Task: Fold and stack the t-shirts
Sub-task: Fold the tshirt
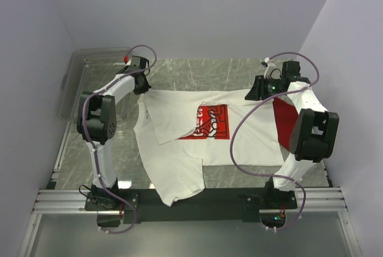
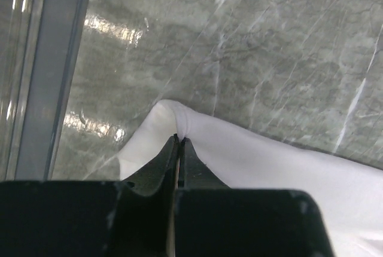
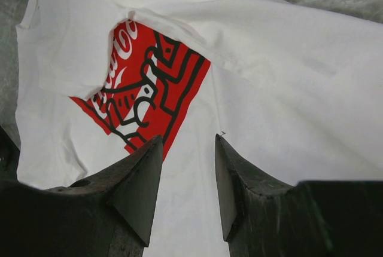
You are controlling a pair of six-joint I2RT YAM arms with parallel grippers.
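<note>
The white t-shirt (image 1: 179, 161) with the red square print (image 1: 210, 121) lies spread on the marble table, one sleeve folded in over its chest. My left gripper (image 1: 143, 88) is at the shirt's far left corner. In the left wrist view my left gripper (image 2: 179, 138) is shut, pinching a raised fold of the white cloth (image 2: 269, 161). My right gripper (image 1: 252, 94) hangs over the shirt's far right corner. In the right wrist view my right gripper (image 3: 188, 140) is open above the white shirt (image 3: 287, 60), holding nothing, with the print (image 3: 149, 89) just ahead. The red t-shirt (image 1: 285, 121) lies at the right, partly under my right arm.
A clear plastic bin (image 1: 75, 86) stands at the far left, beside my left arm; its wall (image 2: 36, 72) runs along the left of the left wrist view. The shirt's other sleeve hangs over the black rail (image 1: 227, 196) at the near edge. White walls enclose the table.
</note>
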